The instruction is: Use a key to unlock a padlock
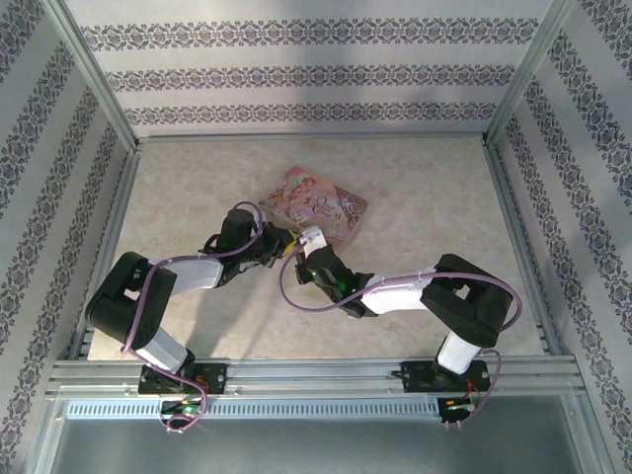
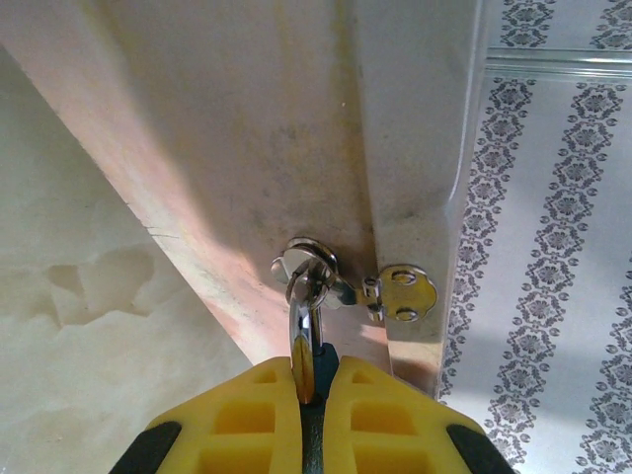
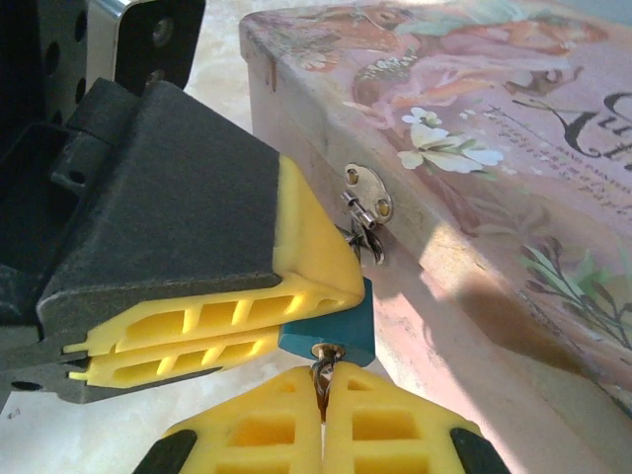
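Observation:
The padlock's teal body (image 3: 334,331) is clamped between my left gripper's yellow fingers (image 3: 237,316), right beside the pink tin (image 3: 474,148). In the left wrist view its silvery shackle (image 2: 304,341) rises out of my shut left gripper (image 2: 314,370) and passes through the tin's metal hasp ring (image 2: 311,269). My right gripper (image 3: 323,383) is shut on the key (image 3: 323,367), whose tip sits in the keyhole on the padlock's underside. In the top view, the left gripper (image 1: 275,244) and right gripper (image 1: 304,255) meet at the tin's near edge.
The pink illustrated tin (image 1: 318,205) lies flat in the middle of the beige table (image 1: 425,197). Its clasp plate (image 3: 367,192) is on the side wall facing the grippers. Patterned walls and metal rails (image 1: 296,373) enclose the table.

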